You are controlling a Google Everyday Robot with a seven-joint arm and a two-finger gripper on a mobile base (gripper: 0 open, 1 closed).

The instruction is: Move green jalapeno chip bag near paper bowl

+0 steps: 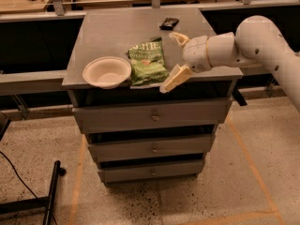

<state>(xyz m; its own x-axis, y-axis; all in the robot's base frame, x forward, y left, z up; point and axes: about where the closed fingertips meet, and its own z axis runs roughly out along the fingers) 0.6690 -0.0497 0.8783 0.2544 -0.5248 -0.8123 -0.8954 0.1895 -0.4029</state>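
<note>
A small black packet (168, 22) lies flat at the back edge of the grey tabletop (108, 32), just behind the gripper (169, 62), which hangs over the tabletop's front right part. The tabletop tops a grey cabinet with three stacked drawers (117, 120), each with a small round knob in the middle. The cabinet stands on a speckled floor (154, 205) marked with orange tape lines (244, 159), and a black stand leg (50, 193) lies on the floor at lower left.
</note>
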